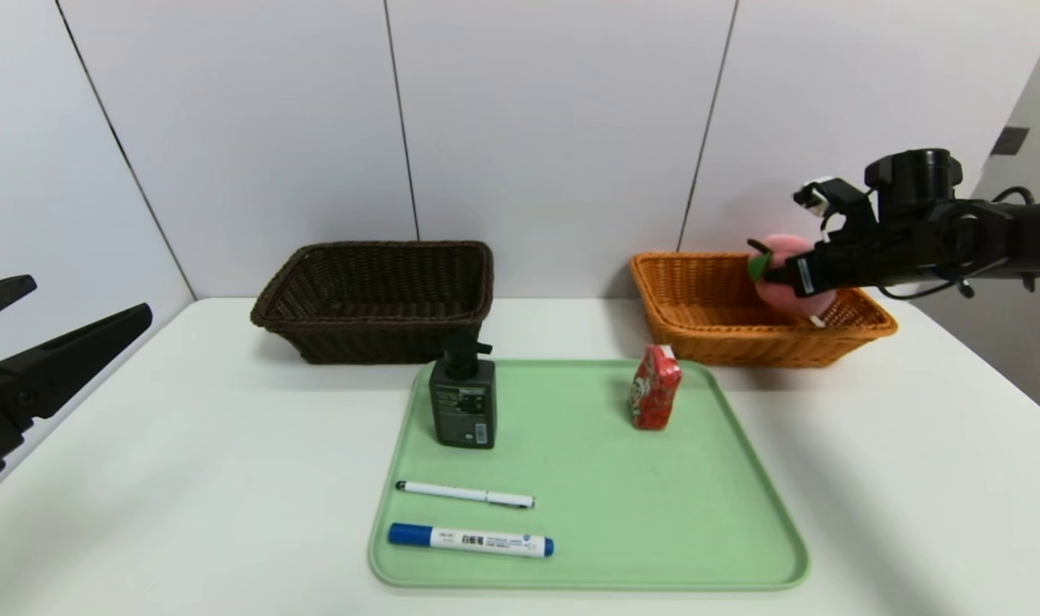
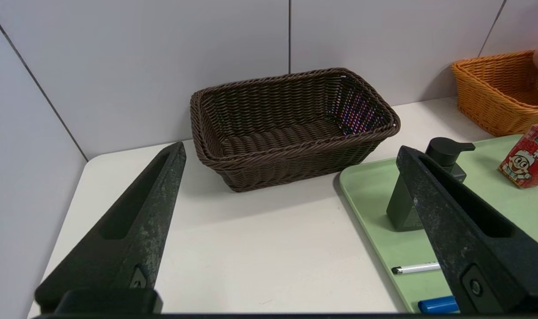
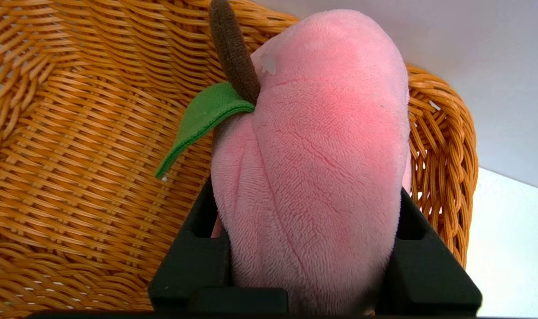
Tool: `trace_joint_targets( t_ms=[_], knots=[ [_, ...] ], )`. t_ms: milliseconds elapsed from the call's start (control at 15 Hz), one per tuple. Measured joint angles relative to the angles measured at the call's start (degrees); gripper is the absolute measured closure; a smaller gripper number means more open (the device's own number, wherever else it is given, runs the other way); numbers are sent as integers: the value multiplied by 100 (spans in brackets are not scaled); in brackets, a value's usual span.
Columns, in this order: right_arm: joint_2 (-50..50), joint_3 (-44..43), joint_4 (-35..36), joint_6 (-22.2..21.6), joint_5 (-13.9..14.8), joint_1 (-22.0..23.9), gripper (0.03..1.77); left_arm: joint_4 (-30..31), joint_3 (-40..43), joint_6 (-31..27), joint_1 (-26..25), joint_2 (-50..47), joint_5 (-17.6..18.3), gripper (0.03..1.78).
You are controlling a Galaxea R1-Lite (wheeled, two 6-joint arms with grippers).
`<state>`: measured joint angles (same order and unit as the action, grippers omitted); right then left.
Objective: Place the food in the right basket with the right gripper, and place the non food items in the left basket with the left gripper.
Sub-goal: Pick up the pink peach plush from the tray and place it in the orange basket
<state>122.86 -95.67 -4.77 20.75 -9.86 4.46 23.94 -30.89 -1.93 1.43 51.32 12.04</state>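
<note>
Over the orange basket [image 1: 708,299], right gripper [image 1: 781,278] clamped on the plush peach [image 3: 313,177], stem end leading; left gripper [image 2: 291,186] parked, jaws spread wide.

The peach [image 3: 313,168] is showing a soft, fuzzy pink plush, its leaf looking like felt. Both baskets, orange [image 1: 708,299] and dark brown [image 2: 291,128], are showing ribbed woven wicker. The green tray [image 1: 656,513] is looking smooth and matt, like plastic. The snack packet [image 1: 654,387] is glinting, glossy. The left gripper's fingers [image 2: 131,230] are looking scuffed, matt black.
</note>
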Motion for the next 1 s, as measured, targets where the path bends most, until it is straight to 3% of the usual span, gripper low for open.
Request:
trace_joint_targets(
  t_ms=[400, 667, 1000],
  knots=[
    [93, 13, 0, -6, 206, -50, 103, 4, -24, -2, -2, -4, 0, 12],
    [96, 46, -2, -6, 301, -96, 66, 6, -55, 2, 0, -6, 0, 12],
    [-9, 122, -2, -60, 238, -96, 38, 0, -94, 2, -2, -17, 0, 12]
  ],
)
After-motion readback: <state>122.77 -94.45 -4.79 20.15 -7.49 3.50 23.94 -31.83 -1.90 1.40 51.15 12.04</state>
